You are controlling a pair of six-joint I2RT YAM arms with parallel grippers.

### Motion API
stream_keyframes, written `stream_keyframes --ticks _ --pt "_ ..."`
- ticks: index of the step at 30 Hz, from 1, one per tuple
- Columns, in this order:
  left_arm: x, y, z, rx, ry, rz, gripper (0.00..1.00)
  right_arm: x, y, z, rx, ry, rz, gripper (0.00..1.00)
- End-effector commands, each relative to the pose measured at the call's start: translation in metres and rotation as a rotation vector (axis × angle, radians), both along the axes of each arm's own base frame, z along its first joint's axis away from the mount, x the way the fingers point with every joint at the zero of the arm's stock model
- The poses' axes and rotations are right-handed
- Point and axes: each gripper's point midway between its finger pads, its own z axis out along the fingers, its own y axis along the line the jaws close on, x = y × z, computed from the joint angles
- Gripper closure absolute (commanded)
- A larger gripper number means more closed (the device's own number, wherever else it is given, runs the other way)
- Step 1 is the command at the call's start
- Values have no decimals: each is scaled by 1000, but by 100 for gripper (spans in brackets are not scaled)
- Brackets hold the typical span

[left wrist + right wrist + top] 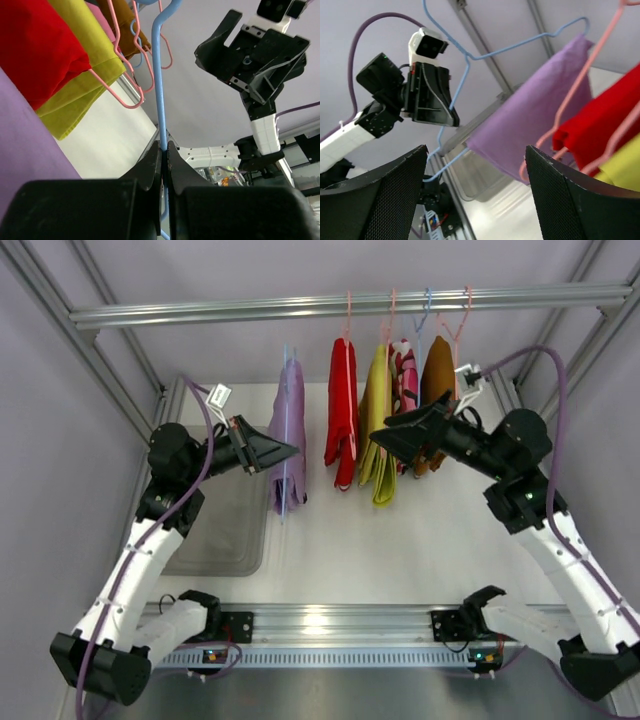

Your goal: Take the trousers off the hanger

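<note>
The lilac trousers (290,445) are draped over a blue hanger (286,390) left of the other garments. My left gripper (285,451) is shut on that hanger's wire (160,80), which runs between its fingertips (156,152). In the top view the hanger's top sits below the rail. The red trousers (342,405) and the yellow-green trousers (377,430) hang on pink hangers from the rail. My right gripper (385,437) stands open beside the yellow-green trousers, nothing between its fingers (375,195). It faces the lilac trousers (540,110) and the left gripper (432,100).
An aluminium rail (200,312) crosses the back. A pink patterned garment (407,375) and a brown one (437,380) hang right of the yellow-green trousers. A clear tray (215,535) lies on the table at the left. Frame posts stand at both sides.
</note>
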Motion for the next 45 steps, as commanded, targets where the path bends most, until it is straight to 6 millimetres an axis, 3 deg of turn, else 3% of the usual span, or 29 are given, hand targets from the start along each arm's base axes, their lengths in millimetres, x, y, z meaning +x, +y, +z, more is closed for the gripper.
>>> stream_keyframes --ticks 1,11,14,19,27,30,31,33,35,37,42,43,45 --pt "-16 6 40 -4 -260 26 100 -2 25 49 88 -99 49 22" --pt "-28 12 54 39 -339 45 100 -9 131 64 196 14 298 26" --pt "-31 13 61 27 -349 41 100 -12 153 64 197 29 335 28" --pt "-33 12 69 7 -348 33 100 -7 175 56 214 92 362 30" --pt "-30 11 67 8 -330 26 100 -11 198 64 234 81 413 38" --pt "-31 12 63 20 -333 31 100 -9 201 71 256 80 418 48" --pt "-32 12 62 28 -342 35 100 -9 203 72 257 79 424 61" --pt "-31 13 60 42 -347 46 100 -11 203 76 261 70 431 74" --pt "-28 16 54 73 -342 71 91 -11 201 78 259 65 423 91" --pt "-25 18 52 91 -333 94 69 -14 195 80 253 57 409 100" --pt "-20 35 63 135 -396 225 30 -21 177 91 256 19 389 100" --pt "-23 41 73 144 -434 266 23 -24 171 97 260 12 387 100" --pt "-17 53 72 211 -466 343 18 -27 165 102 260 -3 390 100"
